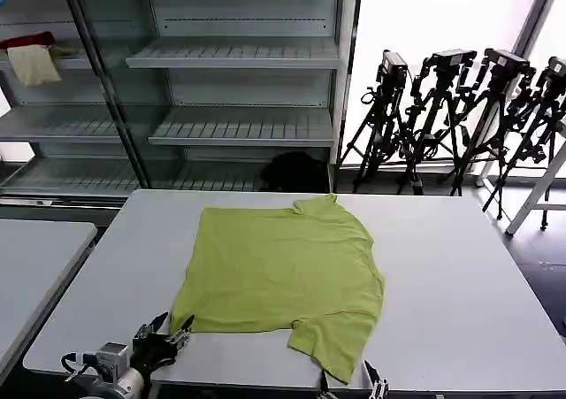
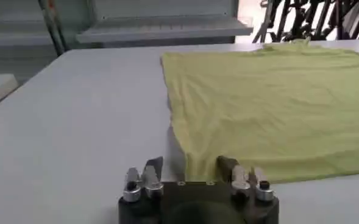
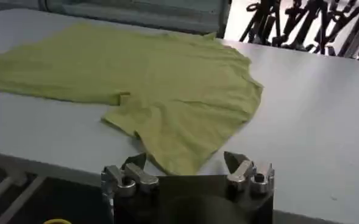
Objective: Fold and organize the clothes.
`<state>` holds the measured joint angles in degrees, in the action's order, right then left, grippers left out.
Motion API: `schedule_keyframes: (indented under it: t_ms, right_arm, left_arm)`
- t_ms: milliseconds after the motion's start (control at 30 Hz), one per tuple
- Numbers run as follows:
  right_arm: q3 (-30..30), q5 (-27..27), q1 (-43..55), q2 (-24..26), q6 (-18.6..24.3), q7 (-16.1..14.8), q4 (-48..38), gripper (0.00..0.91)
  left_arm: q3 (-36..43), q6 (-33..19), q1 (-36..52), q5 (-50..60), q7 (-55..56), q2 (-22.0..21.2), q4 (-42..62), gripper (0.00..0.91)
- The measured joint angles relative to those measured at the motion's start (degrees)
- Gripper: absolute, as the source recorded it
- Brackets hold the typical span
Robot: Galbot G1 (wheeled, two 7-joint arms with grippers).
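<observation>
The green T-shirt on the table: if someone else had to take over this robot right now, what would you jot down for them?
Left gripper: open, at the table's near edge, lined up with the T-shirt's near left corner, holding nothing.
Right gripper: open, at the near edge by the near sleeve, holding nothing.
T-shirt: spread flat, plain side up, on the white table, collar toward the right.
Done: shirt laid out.
Left: every fold, then tidying it away.
</observation>
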<state>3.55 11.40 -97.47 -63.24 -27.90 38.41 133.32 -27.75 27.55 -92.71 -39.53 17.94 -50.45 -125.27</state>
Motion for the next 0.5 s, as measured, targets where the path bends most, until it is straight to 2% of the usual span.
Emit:
schedule_keyframes:
  t_ms: [67,500]
  right_arm:
    - [0.0,0.2,0.3,-0.1,0.1,0.0,-0.4,0.0]
    - [-0.4,1.4,1.4,-0.1,0.5,-0.2,-1.6,0.0]
  left_arm:
    - [0.0,-0.1,0.1,0.1,0.0,0.0,0.2,0.01]
    - [0.5,-0.9,-0.2,1.0,-1.1,0.0,0.3,0.01]
